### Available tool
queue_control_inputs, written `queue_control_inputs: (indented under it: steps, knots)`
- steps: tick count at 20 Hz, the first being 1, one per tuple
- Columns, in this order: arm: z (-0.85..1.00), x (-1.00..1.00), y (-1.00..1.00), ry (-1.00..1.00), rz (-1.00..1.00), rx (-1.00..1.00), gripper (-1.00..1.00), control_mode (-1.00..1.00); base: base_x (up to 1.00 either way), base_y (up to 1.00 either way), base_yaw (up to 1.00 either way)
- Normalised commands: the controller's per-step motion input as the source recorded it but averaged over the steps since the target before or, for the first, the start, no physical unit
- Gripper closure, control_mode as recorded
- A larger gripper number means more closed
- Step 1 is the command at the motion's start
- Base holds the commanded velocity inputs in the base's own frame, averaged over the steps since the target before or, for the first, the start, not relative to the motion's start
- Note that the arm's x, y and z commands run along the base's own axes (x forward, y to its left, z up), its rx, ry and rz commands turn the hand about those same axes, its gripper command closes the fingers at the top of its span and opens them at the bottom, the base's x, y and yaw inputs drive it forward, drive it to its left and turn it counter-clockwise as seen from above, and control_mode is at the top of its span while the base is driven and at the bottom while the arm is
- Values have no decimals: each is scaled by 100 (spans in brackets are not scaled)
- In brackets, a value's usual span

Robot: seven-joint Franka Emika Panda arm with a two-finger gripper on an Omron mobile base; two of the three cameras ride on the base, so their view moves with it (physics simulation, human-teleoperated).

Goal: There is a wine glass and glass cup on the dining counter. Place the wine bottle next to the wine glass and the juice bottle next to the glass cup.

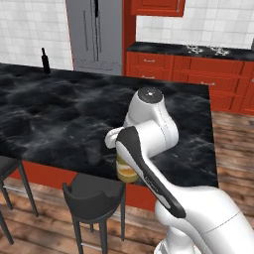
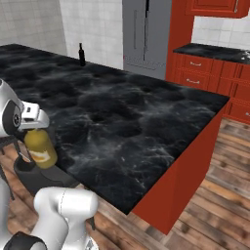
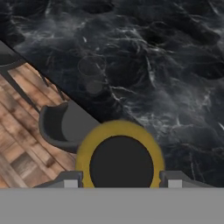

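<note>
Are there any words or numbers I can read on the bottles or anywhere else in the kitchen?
No text can be read anywhere.
Juice bottle: its orange-and-white label is too blurred to show any words.
Wine bottle: too far and small to show a label.

Yellow-orange juice bottle [image 2: 40, 148] with black cap, white-veined black dining counter [image 2: 132, 117], red cabinet fronts [image 1: 188, 69]

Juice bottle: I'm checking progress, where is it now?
The juice bottle hangs in the gripper over the dining counter's near edge, above a black stool, far from the wine bottle.
</note>
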Motion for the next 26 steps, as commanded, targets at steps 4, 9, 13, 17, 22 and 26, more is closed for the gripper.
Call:
queue_control_inputs:
  steps: [4, 9, 13, 17, 22, 26]
  knots:
    - [3, 42, -1, 0, 0, 1, 100, -100, 0, 0, 0]
    - [16, 47, 0, 0, 4, 1, 100, -100, 0, 0, 0]
    - [5, 39, -8, 0, 6, 0, 100, -100, 0, 0, 0]
    - [-9, 40, -2, 0, 4, 0, 100, -100, 0, 0, 0]
    - [-23, 33, -3, 0, 4, 0, 100, -100, 0, 0, 0]
    - [-35, 27, 0, 0, 2, 0, 100, -100, 0, 0, 0]
